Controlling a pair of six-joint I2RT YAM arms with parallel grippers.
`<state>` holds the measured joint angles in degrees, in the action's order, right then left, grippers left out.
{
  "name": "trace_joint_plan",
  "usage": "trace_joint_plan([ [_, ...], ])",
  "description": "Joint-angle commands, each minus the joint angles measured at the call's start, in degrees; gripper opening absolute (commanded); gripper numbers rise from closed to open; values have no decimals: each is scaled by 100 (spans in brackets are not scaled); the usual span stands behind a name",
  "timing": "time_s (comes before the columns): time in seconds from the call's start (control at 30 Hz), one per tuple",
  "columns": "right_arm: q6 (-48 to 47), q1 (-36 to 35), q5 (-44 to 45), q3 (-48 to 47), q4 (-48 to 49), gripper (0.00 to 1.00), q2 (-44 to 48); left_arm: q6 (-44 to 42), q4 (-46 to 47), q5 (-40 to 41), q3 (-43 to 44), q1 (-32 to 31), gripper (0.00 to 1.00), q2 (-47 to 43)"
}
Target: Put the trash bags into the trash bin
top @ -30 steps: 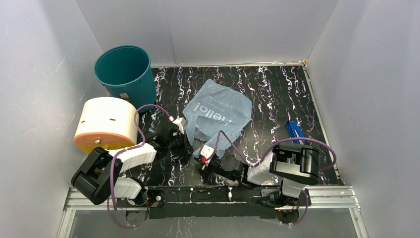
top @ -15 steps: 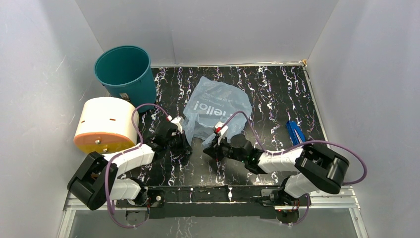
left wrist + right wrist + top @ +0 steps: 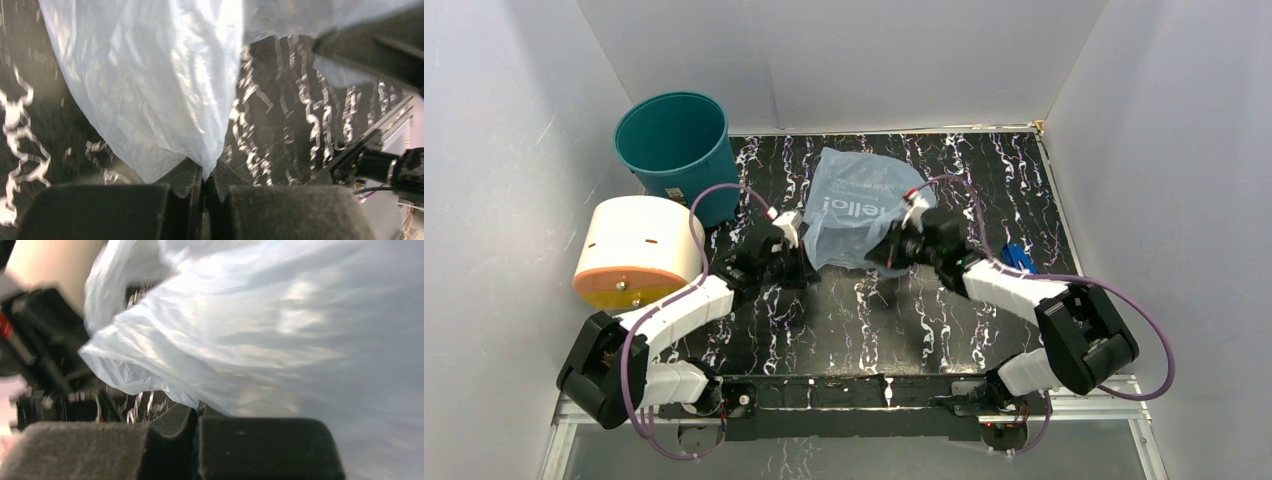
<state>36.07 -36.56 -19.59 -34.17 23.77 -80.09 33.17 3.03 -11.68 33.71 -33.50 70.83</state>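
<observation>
I had swung the right gripper (image 3: 886,255) from the table's (image 3: 984,160) near edge; it and the left gripper (image 3: 802,266) pinched the bag (image 3: 854,200), now farther back.

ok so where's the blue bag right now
In the top view the bag is over the back middle of the table, right of the teal bin, its near edge pinched by the left gripper and the right gripper.
</observation>
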Motion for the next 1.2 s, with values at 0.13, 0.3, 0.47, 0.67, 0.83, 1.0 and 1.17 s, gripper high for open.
trace_joint_plan([
  [0.13,-465,1575,-481,-3429,-2598,8,-106,-986,-1397,-408,3906,560,0,943],
  [0.3,-1767,1605,-1290,-5481,-2863,0,132,-1677,-1610,-1340,6326,645,0,1214],
  [0.47,-1785,1608,-1035,-2348,-923,0,1582,-1674,133,-2093,3719,572,0,-176],
  [0.67,-100,1615,650,266,-2340,0,1772,-23,1770,-1620,-939,250,0,-928],
  [0.83,-467,1617,610,-1121,-2294,0,1447,-752,779,-1010,366,229,0,-537],
  [1.0,-1660,1624,215,-4281,-3052,0,1059,-1881,-1161,-558,4470,230,0,235],
  [1.17,-1896,1624,104,-3056,-1052,0,2607,-1969,-18,-636,4510,229,0,-750],
])
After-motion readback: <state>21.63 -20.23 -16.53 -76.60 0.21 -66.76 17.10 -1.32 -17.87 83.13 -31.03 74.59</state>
